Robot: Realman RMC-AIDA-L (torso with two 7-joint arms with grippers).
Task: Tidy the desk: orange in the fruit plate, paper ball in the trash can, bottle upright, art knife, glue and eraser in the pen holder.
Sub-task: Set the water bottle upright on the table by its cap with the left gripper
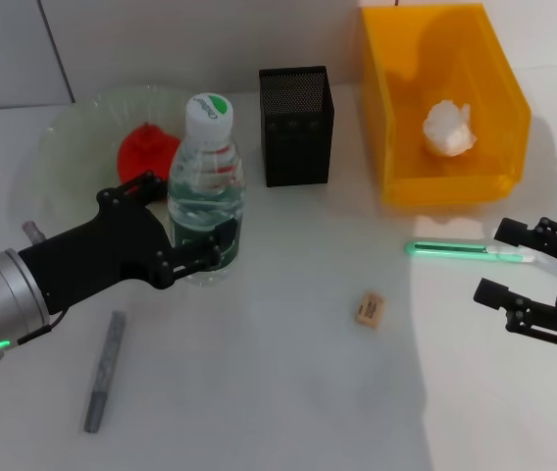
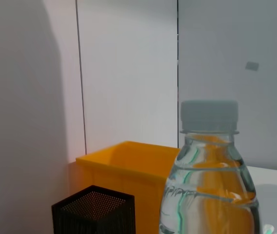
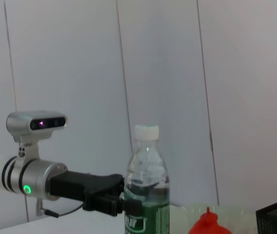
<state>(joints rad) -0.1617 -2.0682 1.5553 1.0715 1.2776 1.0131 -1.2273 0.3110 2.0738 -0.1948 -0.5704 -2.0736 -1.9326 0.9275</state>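
While the left gripper is clamped around the lower body of the bottle, the bottle stands upright left of centre in the head view, cap up, just in front of the fruit plate rim. The orange sits inside the plate, upper left, partly behind the bottle and the gripper's upper finger. The pen holder is top centre, a narrow gap from the bottle on one side and from the trash can on the other. The paper ball lies in the can, upper right.

Right gripper hovers at the right edge, jaws spread, holding nothing; a green-and-clear pen-like tool lies just beside its upper finger, in front of the can's near wall. The eraser lies alone at mid-frame, open table all round it. A grey marker-like stick lies lower left, below the left arm, clear of it.

Right wrist view: left gripper against the bottle, orange and holder corner low in frame. Left wrist view: bottle close up, can and holder behind.
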